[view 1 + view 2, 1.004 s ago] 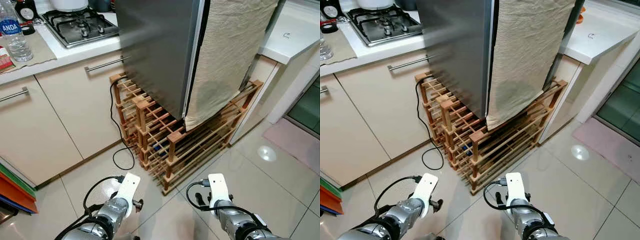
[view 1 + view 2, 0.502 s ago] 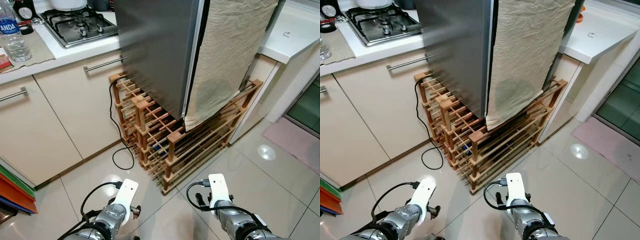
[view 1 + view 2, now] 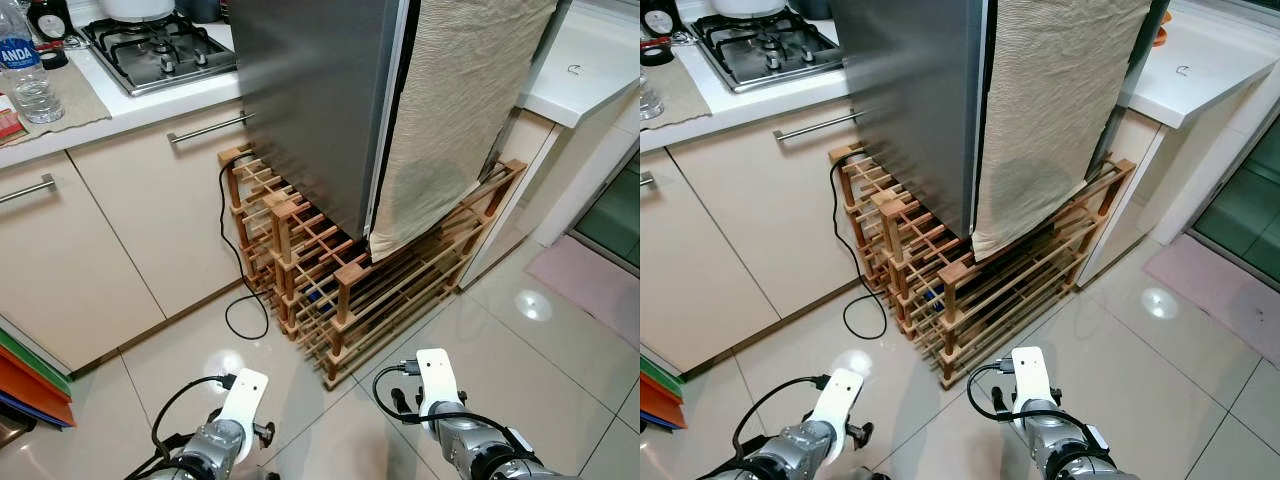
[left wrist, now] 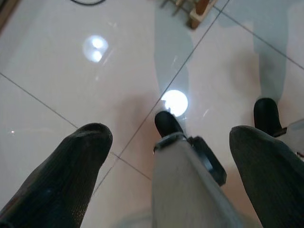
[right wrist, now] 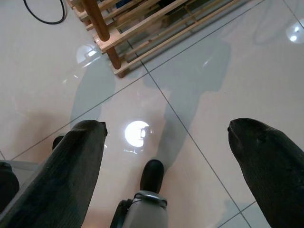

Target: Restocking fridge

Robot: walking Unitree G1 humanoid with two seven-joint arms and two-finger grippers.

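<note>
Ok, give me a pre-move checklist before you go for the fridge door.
1. Left gripper free: ok, open, nothing between the fingers.
2. Right gripper free: ok, open and empty.
3. Fridge door shut: ok, with a beige cloth hanging over its side.
4. Door handle located: cannot tell.
5. Floor path: not ok, the wooden rack juts out under the fridge and a black cable loops beside it.
6. Items to restock in hand: not ok.

— What sits under the counter?
— A wooden rack on the pale tiled floor, with a black cable looping beside it.
— And higher up?
— A gas hob set into the white counter, a water bottle near it, cream cabinets below. A beige cloth hangs down to the rack. A pink mat lies at the right.
</note>
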